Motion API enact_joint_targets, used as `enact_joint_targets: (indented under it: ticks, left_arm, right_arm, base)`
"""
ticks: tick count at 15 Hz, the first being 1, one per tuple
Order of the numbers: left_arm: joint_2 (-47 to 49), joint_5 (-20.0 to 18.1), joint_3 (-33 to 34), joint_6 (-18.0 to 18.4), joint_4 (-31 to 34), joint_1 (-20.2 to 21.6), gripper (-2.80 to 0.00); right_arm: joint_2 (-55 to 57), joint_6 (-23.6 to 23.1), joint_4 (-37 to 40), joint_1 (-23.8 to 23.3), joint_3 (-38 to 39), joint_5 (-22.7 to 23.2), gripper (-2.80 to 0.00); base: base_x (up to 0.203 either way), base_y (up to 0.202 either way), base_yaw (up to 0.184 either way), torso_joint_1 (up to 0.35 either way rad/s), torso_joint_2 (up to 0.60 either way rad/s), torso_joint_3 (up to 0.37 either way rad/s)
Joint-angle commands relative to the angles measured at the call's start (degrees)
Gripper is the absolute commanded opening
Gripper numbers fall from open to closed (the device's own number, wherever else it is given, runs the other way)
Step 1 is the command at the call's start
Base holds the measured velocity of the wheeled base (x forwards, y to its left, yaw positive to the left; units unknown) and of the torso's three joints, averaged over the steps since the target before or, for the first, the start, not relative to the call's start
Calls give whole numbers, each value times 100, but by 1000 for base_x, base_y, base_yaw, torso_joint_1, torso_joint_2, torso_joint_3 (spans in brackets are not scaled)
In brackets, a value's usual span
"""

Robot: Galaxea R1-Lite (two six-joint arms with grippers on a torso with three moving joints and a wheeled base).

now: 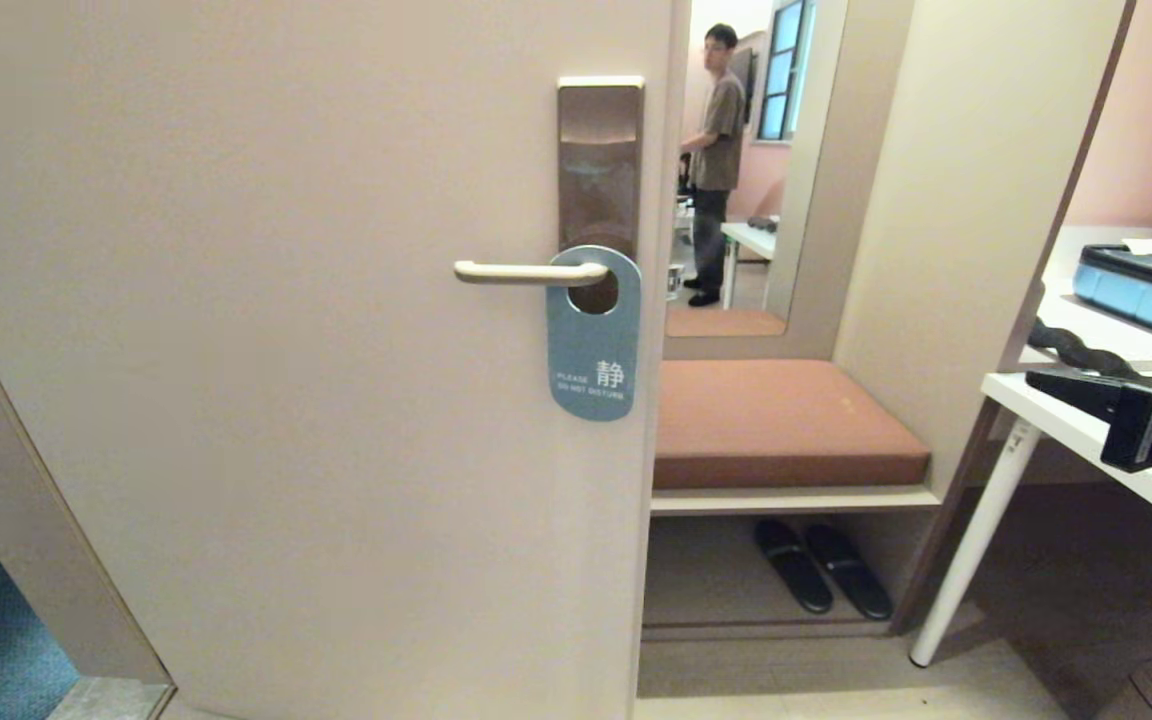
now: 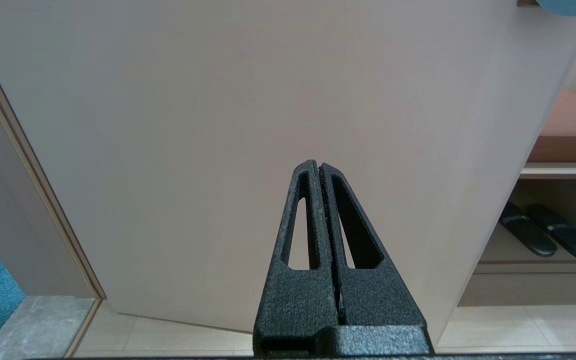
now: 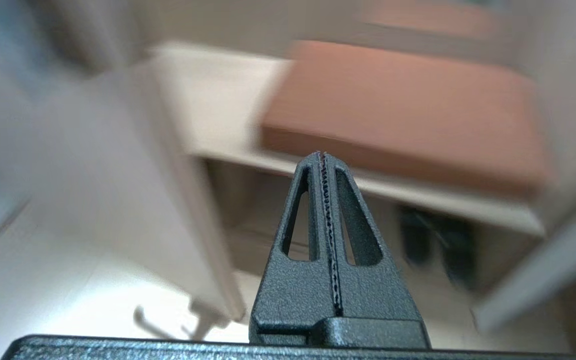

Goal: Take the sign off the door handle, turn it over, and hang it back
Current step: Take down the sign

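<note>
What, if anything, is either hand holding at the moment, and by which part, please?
Nothing is held. The left hand and right hand are both shut on nothing, and the sign hangs untouched on the door handle.

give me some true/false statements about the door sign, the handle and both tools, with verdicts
1. The sign hangs on the door handle with its grey-blue side facing out. True.
2. The right tool is shut on the sign. False: it is shut on nothing, pointing toward the brown cushion, away from the sign.
3. The left tool is shut and faces the plain door. True.
4. The sign lies on the floor under the bench. False: a pair of dark slippers lies there.
5. The handle sits on a bronze-brown lock plate. True.
</note>
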Motion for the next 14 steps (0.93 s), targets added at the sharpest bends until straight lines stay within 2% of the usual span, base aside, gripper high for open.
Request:
enact_joint_targets:
  ticks: [1, 2, 3, 6, 8, 10, 14]
  left_arm:
    - [7, 2, 0, -3, -1, 2, -280]
    - [7, 2, 0, -3, -1, 2, -280]
    - [7, 2, 0, -3, -1, 2, -280]
    - [7, 2, 0, -3, -1, 2, -280]
    - [7, 2, 0, -3, -1, 2, -280]
    - [7, 2, 0, -3, -1, 2, -280]
    - [7, 2, 0, -3, -1, 2, -280]
  right_arm:
    - [655, -907, -34, 4, -244, 1427, -280]
    - [831, -1354, -42, 63, -298, 1872, -280]
    - [948, -1547, -63, 275, -324, 2103, -280]
    - [1340, -1648, -458, 880, -394, 2761, -280]
    - [1575, -1632, -722, 1137, -597, 2910, -280]
    - [1764, -1477, -1217, 1292, -717, 2924, -280]
    - [2280, -546, -2820, 1701, -733, 2876, -280]
  base:
    - [0, 0, 0, 0, 0, 0]
    - [0, 0, 0, 0, 0, 0]
    - [0, 0, 0, 0, 0, 0]
    - [0, 0, 0, 0, 0, 0]
    - [0, 0, 0, 0, 0, 0]
    - [0, 0, 0, 0, 0, 0]
    - [0, 0, 0, 0, 0, 0]
